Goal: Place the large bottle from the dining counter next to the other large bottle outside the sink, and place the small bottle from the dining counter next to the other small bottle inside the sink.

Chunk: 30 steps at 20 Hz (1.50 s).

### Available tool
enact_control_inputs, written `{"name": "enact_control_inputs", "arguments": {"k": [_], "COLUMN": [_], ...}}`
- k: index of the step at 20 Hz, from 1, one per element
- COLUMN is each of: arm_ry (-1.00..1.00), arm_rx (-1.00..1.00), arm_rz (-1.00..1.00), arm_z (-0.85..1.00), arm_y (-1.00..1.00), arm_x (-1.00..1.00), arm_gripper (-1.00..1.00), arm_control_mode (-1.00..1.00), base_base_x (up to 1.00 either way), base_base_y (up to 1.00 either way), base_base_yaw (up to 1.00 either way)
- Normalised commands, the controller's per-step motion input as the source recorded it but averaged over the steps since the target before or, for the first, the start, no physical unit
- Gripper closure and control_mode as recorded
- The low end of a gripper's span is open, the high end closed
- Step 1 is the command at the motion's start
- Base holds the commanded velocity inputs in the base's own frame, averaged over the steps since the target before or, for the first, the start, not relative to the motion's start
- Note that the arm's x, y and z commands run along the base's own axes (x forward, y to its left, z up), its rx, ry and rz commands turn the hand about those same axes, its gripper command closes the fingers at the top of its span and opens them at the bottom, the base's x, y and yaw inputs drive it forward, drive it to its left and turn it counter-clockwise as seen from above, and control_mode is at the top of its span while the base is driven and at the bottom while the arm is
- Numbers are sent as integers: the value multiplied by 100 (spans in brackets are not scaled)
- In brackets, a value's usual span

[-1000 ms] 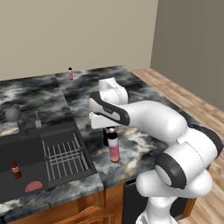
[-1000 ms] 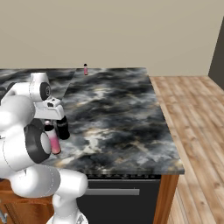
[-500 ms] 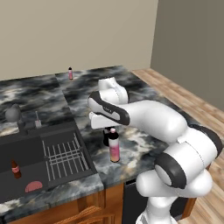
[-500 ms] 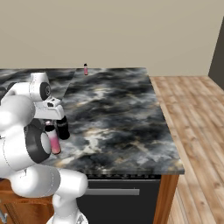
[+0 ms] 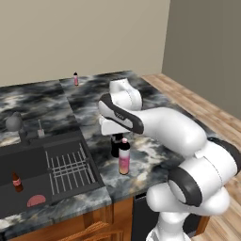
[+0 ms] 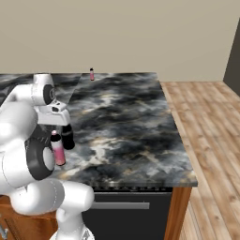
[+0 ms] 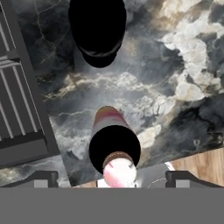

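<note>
Desk [image 5: 155,155]: marbled black-and-grey stone, sink [image 5: 28,164] sunk in on the left, wood floor beyond.
Left base view: the large pink bottle [image 5: 124,157] stands upright just beside the black bottle [image 5: 116,146], outside the sink; the pincer [image 5: 116,129] above it has let go in the last second.
Right base view: the same pair stands together; the small pale bottle [image 6: 92,74] waits at the far desk edge.
Hand view: the pincer's tips stand wide either side of the pink bottle's top, gripping nothing.
Sink: the small red bottle [image 5: 17,181] stands inside.
Meaning: first placement looks finished; the small pale bottle comes next.
</note>
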Motion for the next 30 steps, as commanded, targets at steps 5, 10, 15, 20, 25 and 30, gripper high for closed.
{"name": "enact_control_inputs", "arguments": {"k": [5, 10, 15, 20, 25, 30], "arm_ry": [-14, -21, -10, -1, -4, -3], "arm_rx": [7, 9, 3, 0, 0, 0], "arm_rz": [0, 0, 0, 0, 2, 19], "arm_z": [60, 40, 36, 44, 34, 23], "arm_y": [-15, -14, -27, -57, -32, 0], "arm_x": [-39, -74, -41, -18, -36, -44], "arm_gripper": [-100, -100, -100, -100, -100, -100], "arm_control_mode": [-100, -100, -100, -100, -100, -100], "base_base_x": [0, 0, 0, 0, 0, 0], "base_base_y": [0, 0, 0, 0, 0, 0], "base_base_yaw": [0, 0, 0, 0, 0, 0]}}
